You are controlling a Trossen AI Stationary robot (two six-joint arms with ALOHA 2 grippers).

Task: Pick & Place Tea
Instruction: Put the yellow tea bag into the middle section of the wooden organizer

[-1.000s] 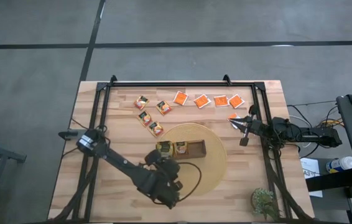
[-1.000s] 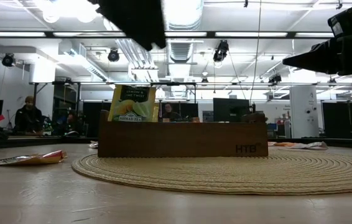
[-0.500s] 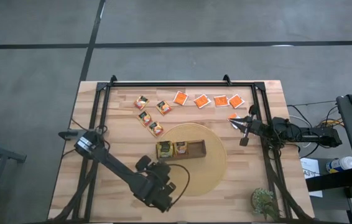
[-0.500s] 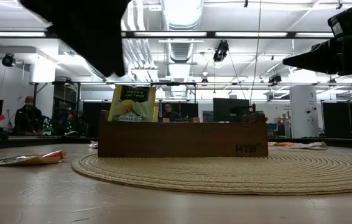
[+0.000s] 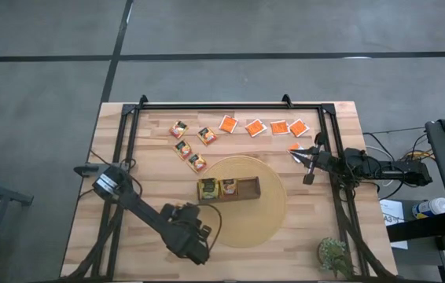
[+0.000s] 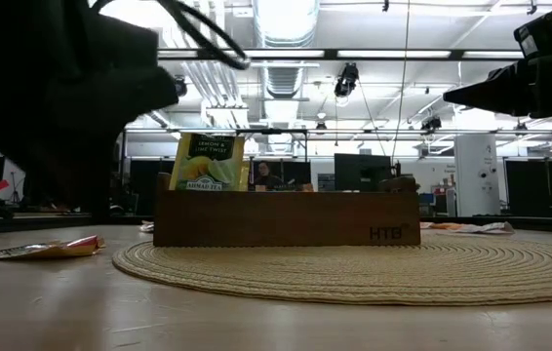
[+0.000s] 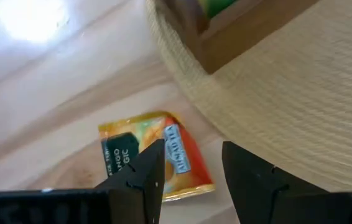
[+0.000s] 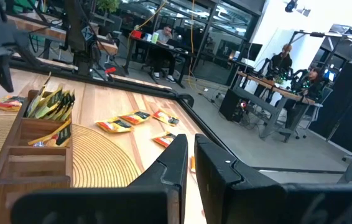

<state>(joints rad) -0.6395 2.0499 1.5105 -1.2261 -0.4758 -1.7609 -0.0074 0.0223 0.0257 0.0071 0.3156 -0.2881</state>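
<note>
Wooden tray (image 5: 238,189): sits on the round woven mat (image 5: 266,220), the landmark for everything below; green-and-yellow sachets (image 6: 207,162) stand upright in one end compartment.
Left gripper (image 7: 185,168): fingers apart and empty, hovering low off that same end of the tray, just past the mat's edge.
Target, by my guess: the yellow-orange sachet (image 7: 154,155) lying flat on bare wood right under those fingers, close to the mat's rim; its long axis looks to run across the finger gap, though the view is blurred.
Nearer arm: the left, clearly.
Right gripper (image 5: 304,158): pinched shut, nothing visibly held, parked well beyond the tray's far end, near one bright orange sachet (image 5: 294,147).
Other tea: more yellow-orange sachets (image 5: 185,146) and a row of bright orange sachets (image 5: 263,126) lie beyond the tray, toward the table's back edge.
Surface: pale plank table (image 5: 120,236), smooth.
Room: open workshop with seated people (image 8: 288,65) at desks.
</note>
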